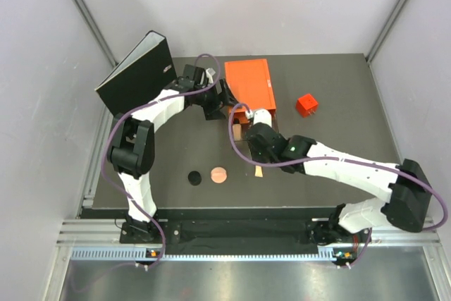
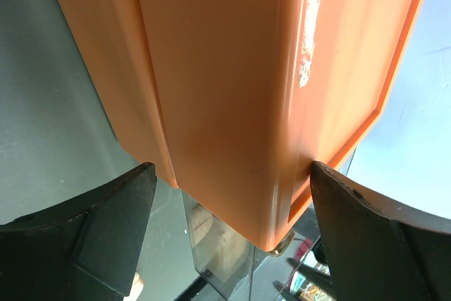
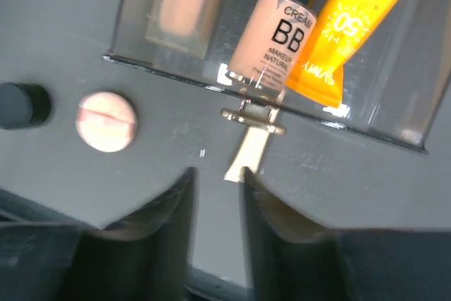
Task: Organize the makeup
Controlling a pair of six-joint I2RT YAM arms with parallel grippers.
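My left gripper [image 1: 224, 96] [image 2: 232, 174] is open wide around a corner of the large orange box [image 1: 250, 84] [image 2: 225, 89], one finger against each side. Below that corner stands a clear organizer [image 2: 225, 266] [image 3: 141, 40]. It holds a tan BB bottle [image 3: 264, 40], an orange-yellow tube [image 3: 345, 33] and a second tan bottle [image 3: 183, 5]. My right gripper [image 1: 259, 161] [image 3: 217, 174] points down with its jaws narrowly open. The near end of the slim beige tube [image 1: 258, 172] [image 3: 245, 153] lies by its right fingertip, not gripped. The black disc [image 1: 194, 177] [image 3: 21, 105] and the pinkish-copper disc [image 1: 219, 174] [image 3: 106, 121] lie to the left.
A black binder [image 1: 137, 75] stands open at the back left, beside my left arm. A small red cube [image 1: 306, 105] sits to the right of the orange box. Grey walls close in the dark table [image 1: 338, 132] on three sides.
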